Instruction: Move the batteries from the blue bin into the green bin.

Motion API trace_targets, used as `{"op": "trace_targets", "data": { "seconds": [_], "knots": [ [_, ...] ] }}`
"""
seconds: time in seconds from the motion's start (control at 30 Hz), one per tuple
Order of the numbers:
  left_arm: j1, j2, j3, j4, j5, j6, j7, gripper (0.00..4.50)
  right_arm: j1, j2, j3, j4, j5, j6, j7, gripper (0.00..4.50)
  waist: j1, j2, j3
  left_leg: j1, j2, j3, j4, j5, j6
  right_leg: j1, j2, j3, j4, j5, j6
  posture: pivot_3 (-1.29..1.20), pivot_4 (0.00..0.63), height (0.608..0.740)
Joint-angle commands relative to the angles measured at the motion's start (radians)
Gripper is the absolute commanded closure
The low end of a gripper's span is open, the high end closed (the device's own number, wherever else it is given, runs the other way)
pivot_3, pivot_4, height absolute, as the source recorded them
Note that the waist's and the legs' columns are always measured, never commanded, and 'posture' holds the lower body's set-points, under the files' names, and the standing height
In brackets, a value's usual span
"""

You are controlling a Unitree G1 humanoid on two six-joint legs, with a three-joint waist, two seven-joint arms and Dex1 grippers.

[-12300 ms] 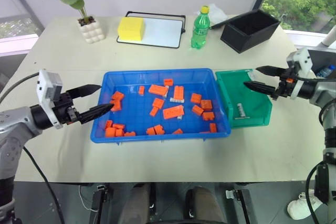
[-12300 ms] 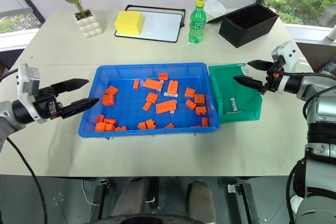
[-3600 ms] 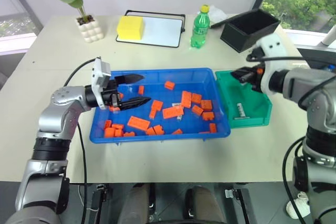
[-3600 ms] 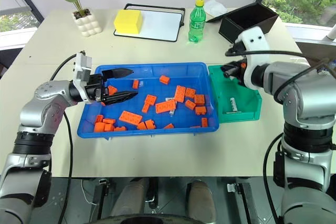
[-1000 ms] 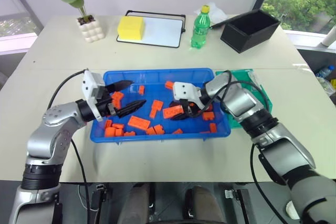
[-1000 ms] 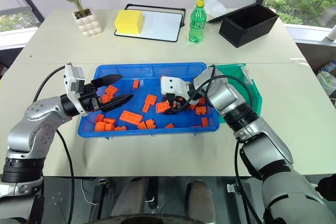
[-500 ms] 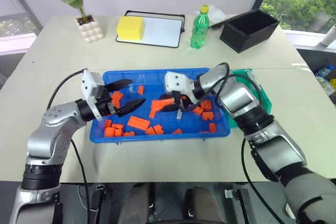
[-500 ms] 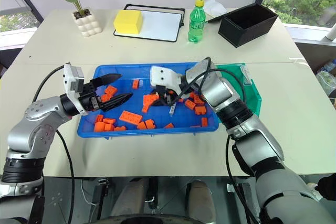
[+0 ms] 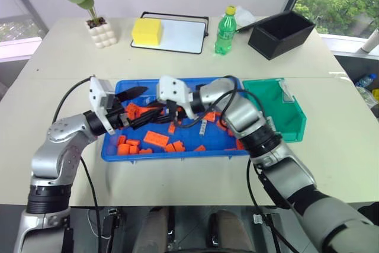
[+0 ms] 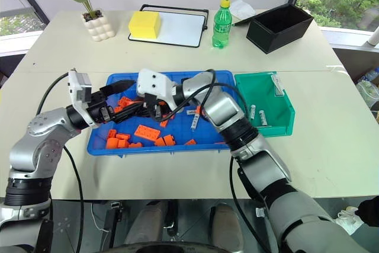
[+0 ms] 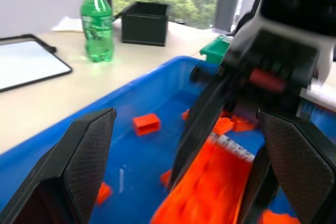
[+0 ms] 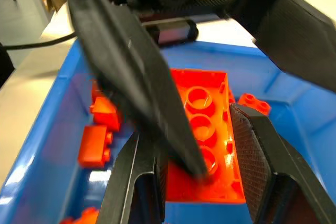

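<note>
The blue bin sits mid-bench, nearer the front edge. It holds a scatter of orange blocks, most of them toward its left half. Two batteries lie on the bin's floor right of centre, clear of both pincers. The long axis of one runs roughly from the bench's front edge to its back edge, leaning a little.

The green bin stands against the blue bin's right wall. In it we see two batteries side by side, their long axes also running front to back. A small pale item rests at the bin's back right corner; we cannot tell what it is.

The right arm reaches across the blue bin toward the bench's left edge. The right pincer is opening around an orange studded block, which sits between its two fingers above the bin's left half.

The left arm comes in over the bin's left wall. The left pincer has its fingers wide apart and holds nothing. The right pincer and its block lie in the gap between them.

A black box stands at the bench's back right corner.
</note>
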Motion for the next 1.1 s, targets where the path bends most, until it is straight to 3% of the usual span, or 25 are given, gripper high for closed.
{"op": "trace_targets", "data": {
  "seconds": [0.03, 0.17, 0.33, 0.47, 0.77, 0.93, 1.1],
  "knots": [
    [0.002, 0.003, 0.010, -0.038, -0.010, -0.003, 0.003, 0.00, 0.003, 0.015, 0.003, -0.016, 0.000, -0.036, -0.003, 1.87, 0.001, 0.000, 0.000, 0.000, 0.000, 0.000, 0.000, 0.000, 0.000, 0.000, 0.000, 0.000, 0.000, 0.000, 0.000, 0.00, 0.150, 0.739],
    [0.008, 0.002, 0.011, -0.045, -0.014, -0.002, 0.007, 0.00, 0.013, 0.016, 0.012, -0.024, -0.001, -0.041, -0.001, 0.09, -0.001, 0.000, 0.000, 0.000, 0.000, 0.000, 0.000, 0.000, 0.000, 0.000, 0.000, 0.000, 0.000, 0.000, 0.000, 0.00, 0.150, 0.739],
    [0.006, 0.008, 0.020, -0.047, -0.022, 0.003, 0.002, 0.00, -0.002, 0.000, -0.005, -0.069, -0.014, -0.020, -0.028, 0.09, 0.000, 0.000, 0.000, 0.000, 0.000, 0.000, 0.000, 0.000, 0.000, 0.000, 0.000, 0.000, 0.000, 0.000, 0.000, 0.00, 0.150, 0.739],
    [0.000, 0.018, 0.028, -0.036, -0.021, 0.000, -0.006, 0.00, -0.022, -0.042, -0.068, -0.181, 0.009, 0.138, -0.067, 0.09, 0.001, 0.000, 0.000, 0.000, 0.000, 0.000, 0.000, 0.000, 0.000, 0.000, 0.000, 0.000, 0.000, 0.000, 0.000, 0.00, 0.150, 0.739],
    [-0.033, 0.008, 0.016, 0.021, -0.009, -0.025, -0.021, 0.00, 0.076, -0.315, -0.183, -0.513, 0.085, 0.465, -0.056, 0.09, 0.005, 0.000, 0.000, 0.000, -0.001, -0.001, -0.001, 0.000, 0.000, 0.000, -0.001, 0.000, 0.000, 0.000, 0.000, 0.00, 0.150, 0.739],
    [-0.072, -0.008, -0.002, 0.067, 0.005, -0.038, -0.037, 0.00, 0.096, -0.383, -0.192, -0.519, 0.107, 0.487, -0.071, 0.09, 0.002, 0.000, 0.000, 0.000, 0.000, 0.000, -0.001, 0.000, 0.000, 0.000, 0.000, 0.000, 0.000, 0.000, 0.000, 0.00, 0.150, 0.739],
    [-0.095, -0.023, -0.020, 0.093, 0.016, -0.049, -0.045, 0.00, 0.089, -0.376, -0.163, -0.406, 0.083, 0.404, -0.092, 0.09, 0.003, 0.000, 0.000, 0.000, 0.000, 0.000, 0.000, 0.000, 0.000, 0.000, 0.000, 0.000, 0.000, 0.000, 0.000, 0.00, 0.150, 0.739]
  ]
}}
